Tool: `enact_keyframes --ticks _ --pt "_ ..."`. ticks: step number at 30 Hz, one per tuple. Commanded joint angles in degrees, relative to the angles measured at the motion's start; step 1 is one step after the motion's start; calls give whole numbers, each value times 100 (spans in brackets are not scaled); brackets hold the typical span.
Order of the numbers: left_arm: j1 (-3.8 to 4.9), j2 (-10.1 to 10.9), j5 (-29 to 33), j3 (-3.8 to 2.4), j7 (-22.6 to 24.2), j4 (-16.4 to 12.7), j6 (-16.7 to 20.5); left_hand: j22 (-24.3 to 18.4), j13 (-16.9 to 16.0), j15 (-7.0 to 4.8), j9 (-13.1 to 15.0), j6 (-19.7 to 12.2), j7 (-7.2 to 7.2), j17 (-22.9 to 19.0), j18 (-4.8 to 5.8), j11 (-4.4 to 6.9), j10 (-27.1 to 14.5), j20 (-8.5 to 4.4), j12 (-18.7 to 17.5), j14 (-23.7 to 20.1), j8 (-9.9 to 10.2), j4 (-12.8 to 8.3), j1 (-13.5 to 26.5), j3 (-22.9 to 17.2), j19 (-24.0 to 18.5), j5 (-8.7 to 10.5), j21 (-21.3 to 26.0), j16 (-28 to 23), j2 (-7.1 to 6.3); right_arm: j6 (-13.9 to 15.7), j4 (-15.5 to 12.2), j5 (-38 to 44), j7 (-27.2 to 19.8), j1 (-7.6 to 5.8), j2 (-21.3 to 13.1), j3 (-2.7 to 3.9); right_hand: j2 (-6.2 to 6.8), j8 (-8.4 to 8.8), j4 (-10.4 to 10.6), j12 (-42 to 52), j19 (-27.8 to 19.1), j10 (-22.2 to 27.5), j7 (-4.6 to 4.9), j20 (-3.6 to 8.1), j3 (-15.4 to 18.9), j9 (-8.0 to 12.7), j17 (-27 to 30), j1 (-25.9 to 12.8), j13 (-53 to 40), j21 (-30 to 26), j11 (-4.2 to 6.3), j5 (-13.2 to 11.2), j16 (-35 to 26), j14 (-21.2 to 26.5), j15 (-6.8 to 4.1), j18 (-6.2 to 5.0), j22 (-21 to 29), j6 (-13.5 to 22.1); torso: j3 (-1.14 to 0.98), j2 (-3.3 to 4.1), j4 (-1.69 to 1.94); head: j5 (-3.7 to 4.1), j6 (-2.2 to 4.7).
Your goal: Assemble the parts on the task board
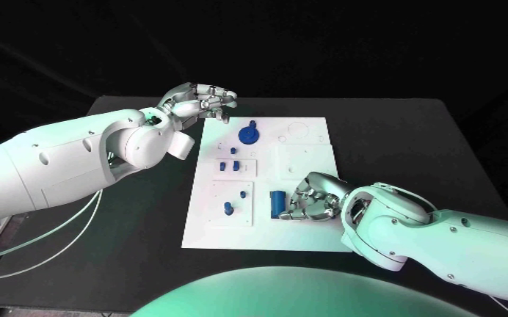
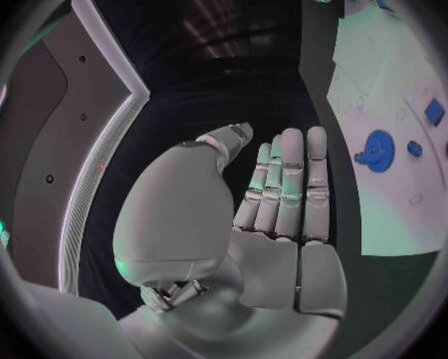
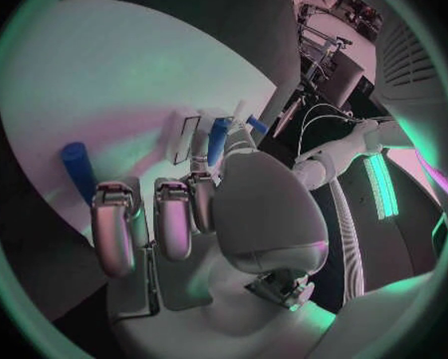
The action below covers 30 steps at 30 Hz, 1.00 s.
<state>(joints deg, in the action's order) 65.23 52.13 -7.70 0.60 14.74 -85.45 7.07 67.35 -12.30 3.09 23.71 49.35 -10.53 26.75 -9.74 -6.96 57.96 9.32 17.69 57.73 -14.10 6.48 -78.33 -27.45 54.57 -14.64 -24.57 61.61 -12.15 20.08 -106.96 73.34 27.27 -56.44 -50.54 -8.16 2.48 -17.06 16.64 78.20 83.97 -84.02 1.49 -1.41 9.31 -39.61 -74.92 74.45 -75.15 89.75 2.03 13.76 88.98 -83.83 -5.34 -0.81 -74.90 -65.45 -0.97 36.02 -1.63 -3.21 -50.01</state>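
Observation:
The white task board (image 1: 307,232) lies in the middle of the table. On it are a blue gear (image 1: 249,135) at the far end, small blue parts (image 1: 227,164) in the middle, two blue pegs (image 1: 229,208) nearer me, and a blue cylinder (image 1: 277,202). My right hand (image 1: 314,199) hovers well above the board just right of the cylinder (image 3: 76,167), fingers (image 3: 115,223) curled down. A blue piece (image 3: 218,140) shows by its thumb; whether it is held is unclear. My left hand (image 1: 201,102) hangs beyond the board's far left corner, fingers (image 2: 288,183) straight, holding nothing.
The black table (image 1: 423,141) reaches past the board on every side. White square panels (image 1: 299,157) are set in the board. White cables (image 1: 64,229) hang under my left arm at the table's left edge.

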Motion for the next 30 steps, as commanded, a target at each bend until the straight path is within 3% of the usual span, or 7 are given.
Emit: enact_keyframes --ticks 1,7,11,15,19,23,30 --pt "3 -4 2 -3 25 -7 -86 -4 5 5 6 -41 16 -10 -61 -6 -32 -3 23 -30 -30 -11 -29 -30 11 -30 33 -29 -5 101 -50 84 -62 3 -48 -1 -16 10 5 -25 603 -152 -14 57 61 -13 -1301 8 -741 25 50 46 23 -572 -35 81 -1510 -33 3 -2 -3 -1 1" --pt "3 -5 2 -2 29 1 -80 -4 5 5 6 -41 16 -10 -61 -6 -32 -3 23 -30 -30 -11 -29 -30 11 -30 33 -29 -5 457 -255 -66 -256 -47 -321 1 23 39 4 -183 603 -87 22 48 223 -51 -1280 -102 -650 25 22 68 14 -567 -17 81 -1510 41 5 -11 -10 9 1" --pt "2 -7 2 3 32 11 -79 0 7 4 6 -44 14 -13 -60 -7 -33 -4 26 -33 -36 -23 -34 -43 10 -39 29 -29 -6 610 -465 -293 -444 -220 -677 2 33 37 6 -225 599 -67 34 39 282 -81 -1256 -144 -626 18 10 59 4 -562 -6 79 -1508 66 5 -20 -22 48 1" --pt "1 -13 2 8 33 20 -77 0 7 4 6 -44 14 -13 -60 -7 -33 -4 26 -33 -36 -23 -34 -43 10 -39 29 -29 -6 639 -531 -280 -518 -360 -1009 1 14 60 -15 -277 586 -37 50 26 316 -117 -1243 -46 -598 -8 -4 114 -2 -559 8 73 -1499 144 12 -37 -48 81 1" --pt "-1 -19 2 11 38 20 -82 0 7 4 6 -44 14 -13 -60 -7 -33 -4 26 -33 -36 -23 -34 -43 10 -39 29 -29 -6 601 -479 0 -479 -417 -1288 -3 18 90 -11 -341 578 -4 73 15 355 -131 -1237 4 -561 -25 -22 114 -5 -557 20 69 -1494 207 16 -46 -66 108 1" --pt "-2 -16 2 13 42 18 -83 0 7 4 6 -44 14 -13 -60 -7 -33 -4 26 -33 -36 -23 -34 -43 10 -39 29 -29 -6 542 -429 426 -343 -369 -1480 -13 24 138 -3 -497 545 72 110 -5 419 -138 -1207 24 -470 -91 -55 96 -18 -549 47 53 -1472 296 12 -46 -84 153 1" --pt "-6 -7 2 14 45 18 -88 0 7 4 6 -44 14 -13 -60 -7 -33 -4 26 -33 -36 -23 -34 -43 10 -39 29 -29 -6 529 -399 1024 -38 -104 -1551 -21 40 185 -6 -632 515 138 141 -27 473 -137 -1171 62 -391 -150 -83 112 -35 -540 71 39 -1453 370 9 -46 -81 259 1"
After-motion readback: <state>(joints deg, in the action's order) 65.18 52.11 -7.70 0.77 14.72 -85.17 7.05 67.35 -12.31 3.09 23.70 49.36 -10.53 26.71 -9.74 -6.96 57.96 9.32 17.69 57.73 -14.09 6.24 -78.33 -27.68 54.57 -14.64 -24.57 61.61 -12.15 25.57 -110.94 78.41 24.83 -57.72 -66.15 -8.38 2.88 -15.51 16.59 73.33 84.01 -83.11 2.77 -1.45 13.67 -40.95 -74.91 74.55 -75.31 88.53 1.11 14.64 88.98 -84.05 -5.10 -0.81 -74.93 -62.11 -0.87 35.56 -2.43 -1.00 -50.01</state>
